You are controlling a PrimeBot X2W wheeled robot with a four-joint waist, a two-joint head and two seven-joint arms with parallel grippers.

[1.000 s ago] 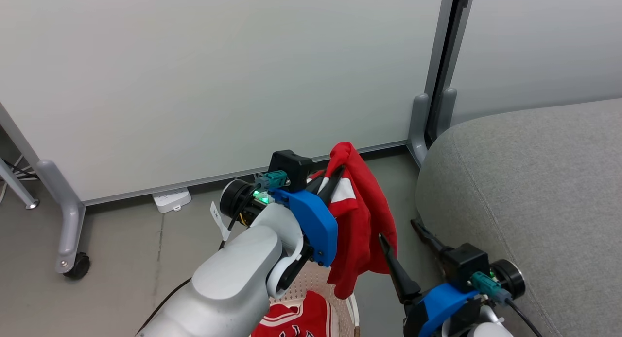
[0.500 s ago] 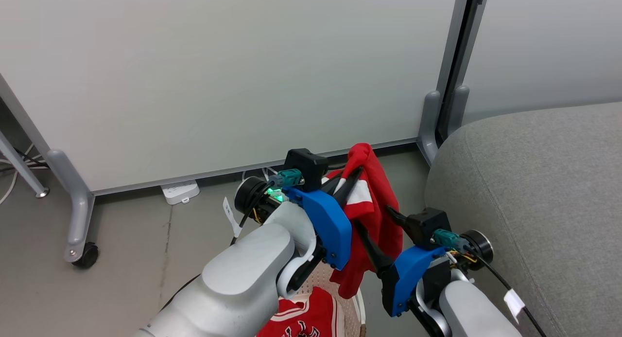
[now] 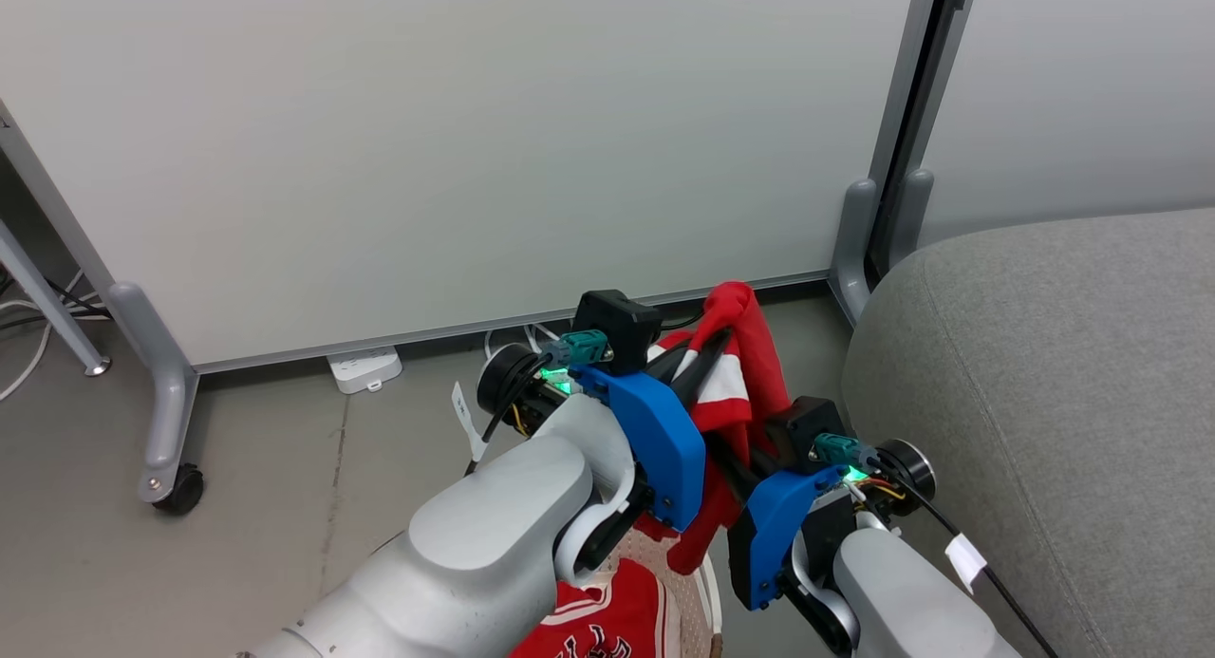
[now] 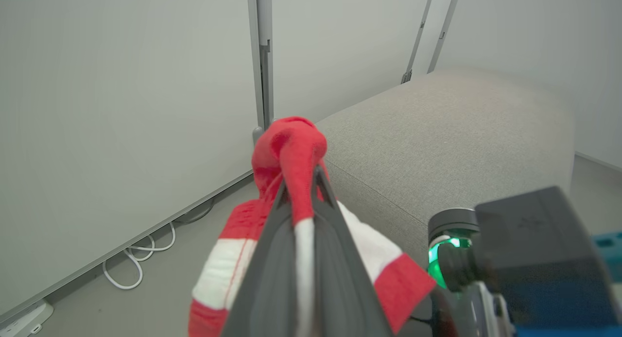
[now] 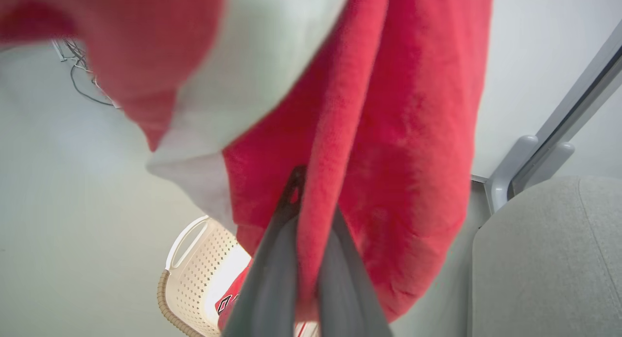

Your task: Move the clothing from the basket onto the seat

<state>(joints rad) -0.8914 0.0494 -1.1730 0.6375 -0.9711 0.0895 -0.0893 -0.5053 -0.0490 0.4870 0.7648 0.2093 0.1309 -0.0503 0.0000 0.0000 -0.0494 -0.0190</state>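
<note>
Above the basket [image 5: 194, 274], the left gripper [image 4: 301, 181] clamps a red garment [image 3: 755, 354] at its top fold. The right gripper [image 5: 311, 201] pinches it lower down. A jersey [image 3: 607, 620] lies in the basket.

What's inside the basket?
A red jersey with black-and-white lettering lies in the basket. The robot's left arm and the hanging red shorts cover the rest of it.

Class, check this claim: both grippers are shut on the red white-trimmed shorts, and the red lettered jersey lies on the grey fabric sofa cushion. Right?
No. The red lettered jersey lies in the cream perforated plastic basket, not on the grey fabric sofa cushion; the head view shows it. The left gripper and right gripper are indeed shut on the red white-trimmed shorts.
</note>
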